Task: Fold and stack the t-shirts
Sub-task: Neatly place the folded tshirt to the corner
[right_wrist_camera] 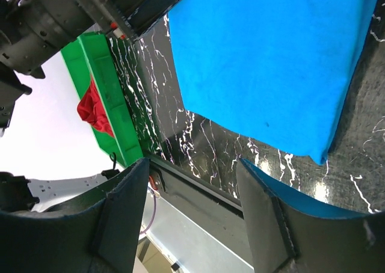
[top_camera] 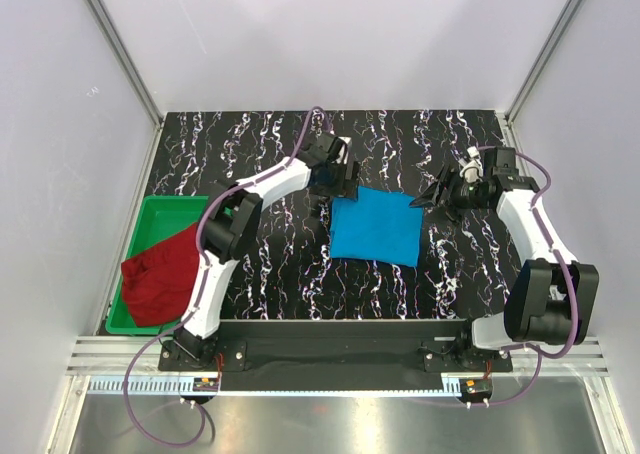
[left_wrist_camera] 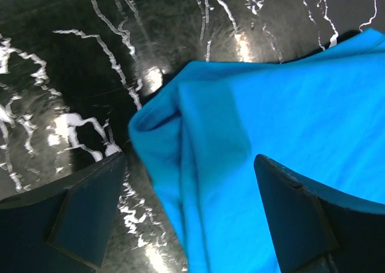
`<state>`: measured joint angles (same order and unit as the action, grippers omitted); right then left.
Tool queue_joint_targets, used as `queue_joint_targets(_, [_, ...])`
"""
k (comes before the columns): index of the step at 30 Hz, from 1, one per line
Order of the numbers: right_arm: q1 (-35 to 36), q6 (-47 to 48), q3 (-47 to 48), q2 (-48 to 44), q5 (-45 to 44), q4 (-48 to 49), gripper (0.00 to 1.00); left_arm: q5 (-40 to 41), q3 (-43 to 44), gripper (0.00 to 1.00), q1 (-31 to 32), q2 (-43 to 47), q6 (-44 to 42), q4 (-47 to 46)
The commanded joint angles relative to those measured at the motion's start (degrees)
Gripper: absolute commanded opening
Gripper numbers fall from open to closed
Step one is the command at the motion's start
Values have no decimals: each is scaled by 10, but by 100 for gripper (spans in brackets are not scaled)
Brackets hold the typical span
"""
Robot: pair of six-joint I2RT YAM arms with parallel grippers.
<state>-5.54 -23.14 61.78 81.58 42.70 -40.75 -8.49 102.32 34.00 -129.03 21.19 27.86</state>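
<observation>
The sky-blue t-shirt lies folded into a flat square on the black marbled table. It also shows in the left wrist view and the right wrist view. The dark red t-shirt lies crumpled in the green bin at the left, and shows in the right wrist view. My left gripper is open just above the blue shirt's far left corner, holding nothing. My right gripper is open and empty beside the shirt's far right corner.
The green plastic bin stands at the table's left edge. White walls with aluminium rails enclose the table on three sides. The arm bases and a black rail run along the near edge.
</observation>
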Motion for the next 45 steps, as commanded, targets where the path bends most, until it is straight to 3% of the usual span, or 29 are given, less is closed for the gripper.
queue_joint_targets(1, [7, 3, -10, -24, 17, 4, 67, 36, 48, 93, 18, -5, -4, 13])
queue_joint_targets(5, [11, 5, -12, -28, 18, 3, 66, 54, 46, 94, 29, -6, 9, 17])
queue_joint_targets(13, [15, 3, -5, -27, 20, 4, 66, 8, 71, 96, 29, -52, 24, 28])
queue_joint_targets(18, [16, 6, -8, -34, 13, 0, 66, -32, 89, 88, 28, -77, 29, 28])
queue_joint_targets(20, [16, 6, -10, -37, 12, -2, 67, -51, 82, 79, 27, -80, 34, 15])
queue_joint_targets(21, [17, 7, -10, -39, 11, -4, 66, -72, 73, 66, 25, -80, 41, -3])
queue_joint_targets(24, [16, 6, -13, -46, 5, -6, 66, -92, 50, 41, 22, -76, 46, -34])
queue_joint_targets(26, [16, 8, -15, -48, 4, -9, 66, -106, 31, 30, 17, -67, 51, -60])
queue_joint_targets(27, [16, 7, -16, -49, 4, -9, 66, -108, 15, 0, 14, -63, 56, -78])
queue_joint_targets(29, [16, 9, -19, -52, 2, -11, 66, -113, -9, 0, 7, -42, 59, -104])
queue_joint_targets(35, [16, 0, -36, -70, 9, -13, 66, -244, -92, 0, -62, 16, 51, -202])
queue_joint_targets(39, [18, -9, -39, -73, 16, -13, 66, -361, -45, 0, -115, 4, 4, -129])
queue_joint_targets(45, [23, -12, -45, -67, 18, -10, 66, -379, 47, 0, -191, -10, -69, -8])
